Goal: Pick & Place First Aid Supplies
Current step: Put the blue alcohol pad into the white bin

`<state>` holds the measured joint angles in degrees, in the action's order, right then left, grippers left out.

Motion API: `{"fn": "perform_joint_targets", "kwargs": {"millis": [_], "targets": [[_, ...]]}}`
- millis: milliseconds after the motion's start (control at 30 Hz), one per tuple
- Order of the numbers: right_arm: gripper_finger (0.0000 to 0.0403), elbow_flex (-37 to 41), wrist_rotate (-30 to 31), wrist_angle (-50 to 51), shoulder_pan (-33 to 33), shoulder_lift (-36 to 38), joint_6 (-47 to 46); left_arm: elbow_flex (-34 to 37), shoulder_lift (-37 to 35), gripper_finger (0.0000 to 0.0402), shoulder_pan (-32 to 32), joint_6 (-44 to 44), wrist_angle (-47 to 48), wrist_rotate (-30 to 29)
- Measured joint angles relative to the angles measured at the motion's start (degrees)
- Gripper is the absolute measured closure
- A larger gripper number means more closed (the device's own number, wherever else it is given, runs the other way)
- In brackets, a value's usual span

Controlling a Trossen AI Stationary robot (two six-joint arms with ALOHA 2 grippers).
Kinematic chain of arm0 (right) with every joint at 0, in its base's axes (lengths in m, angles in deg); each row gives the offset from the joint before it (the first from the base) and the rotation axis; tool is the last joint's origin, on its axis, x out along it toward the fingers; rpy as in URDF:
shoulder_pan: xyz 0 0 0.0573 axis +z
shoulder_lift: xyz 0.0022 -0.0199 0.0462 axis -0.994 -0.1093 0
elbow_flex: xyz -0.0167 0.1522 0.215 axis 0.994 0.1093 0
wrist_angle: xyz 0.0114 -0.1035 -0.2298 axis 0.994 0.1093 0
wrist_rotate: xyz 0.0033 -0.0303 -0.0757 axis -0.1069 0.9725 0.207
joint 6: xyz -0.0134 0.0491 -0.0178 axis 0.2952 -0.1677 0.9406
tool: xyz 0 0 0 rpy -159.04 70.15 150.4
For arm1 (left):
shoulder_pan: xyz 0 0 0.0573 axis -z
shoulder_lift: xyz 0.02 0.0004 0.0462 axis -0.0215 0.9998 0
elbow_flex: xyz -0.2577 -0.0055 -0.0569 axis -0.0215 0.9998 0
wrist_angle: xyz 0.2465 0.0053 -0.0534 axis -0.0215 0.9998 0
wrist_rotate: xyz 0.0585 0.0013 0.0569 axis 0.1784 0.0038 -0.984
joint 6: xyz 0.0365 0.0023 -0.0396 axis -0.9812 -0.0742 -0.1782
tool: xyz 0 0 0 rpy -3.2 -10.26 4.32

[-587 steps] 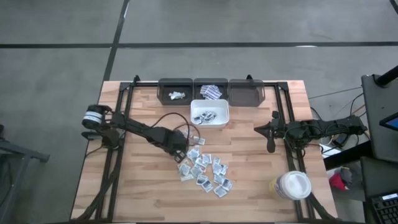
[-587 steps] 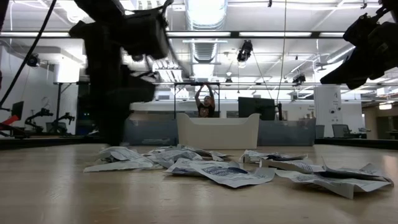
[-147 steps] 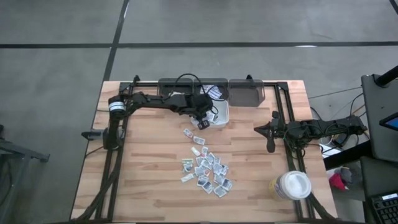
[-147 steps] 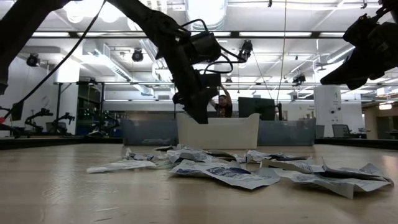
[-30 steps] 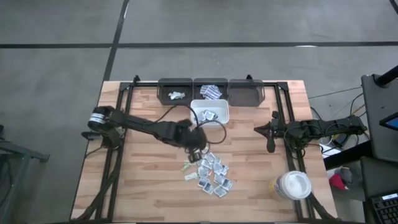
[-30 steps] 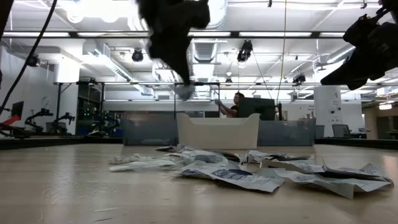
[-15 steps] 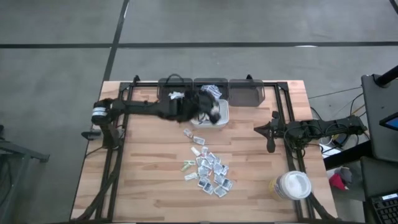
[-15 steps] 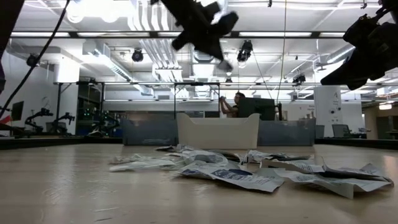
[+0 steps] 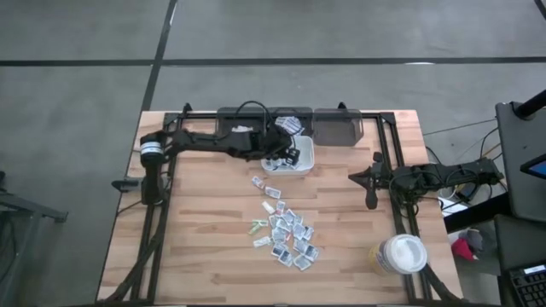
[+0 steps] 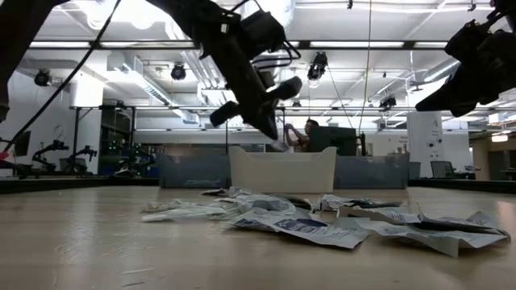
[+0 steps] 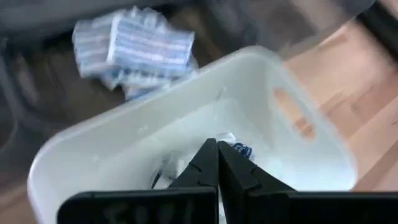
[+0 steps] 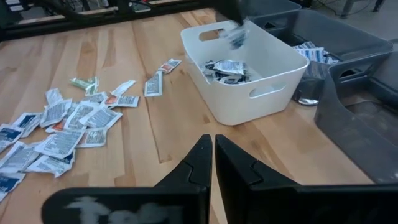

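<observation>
My left gripper (image 11: 217, 148) hangs over the white bin (image 9: 309, 162) at the table's far middle, shut on a small white sachet with blue print (image 11: 234, 144). The right wrist view shows that sachet (image 12: 236, 35) above the bin's opening. More sachets lie on the bottom of the bin (image 12: 225, 68). The remaining first aid supplies (image 9: 286, 232) lie scattered flat on the wood nearer the front. My right gripper (image 9: 372, 196) waits shut at the table's right side, touching nothing. My left gripper pinches the sachet by one edge (image 11: 226, 140) between its two fingertips. The fingers slant downward from the table's left side. The sachet sticks out past the fingertips, lifted clear above the inside of the white bin.
Three dark bins (image 9: 288, 124) stand in a row along the far edge, behind the white bin; two hold sachets. A white round lidded tub (image 9: 401, 254) stands at the near right. Black frame rails (image 9: 162, 213) run along both sides of the table.
My left gripper has risen from the scattered pile and swung toward the far edge with the sachet, rolling its wrist as it went. It now hangs over the white bin and is still shut. The pile has shifted and thinned at its left, and my right arm has not moved.
</observation>
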<state>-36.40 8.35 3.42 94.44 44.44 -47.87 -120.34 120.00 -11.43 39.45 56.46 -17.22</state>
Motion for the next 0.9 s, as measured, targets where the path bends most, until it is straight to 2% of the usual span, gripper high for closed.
{"fn": "perform_joint_targets", "kwargs": {"millis": [267, 633, 733, 900], "targets": [[0.0385, 0.0, 0.3, -0.1, 0.0, -0.4, -0.1, 1.0, 1.7, 0.0401, 0.1, 0.1, -0.6, -0.1], [0.0385, 0.0, 0.3, -0.1, 0.0, -0.5, -0.1, 1.7, 2.5, 0.0399, 0.1, -1.6, -1.2, 3.8], [0.0385, 0.0, 0.3, -0.1, 0.0, -0.5, -0.1, 1.7, 2.2, 0.0382, 0.1, -3.3, -1.3, 4.2], [0.0385, 0.0, 0.3, -0.1, 0.0, -0.4, -0.1, 1.7, 2.1, 0.0324, 0.1, -3.6, -1.3, 4.2]]}}
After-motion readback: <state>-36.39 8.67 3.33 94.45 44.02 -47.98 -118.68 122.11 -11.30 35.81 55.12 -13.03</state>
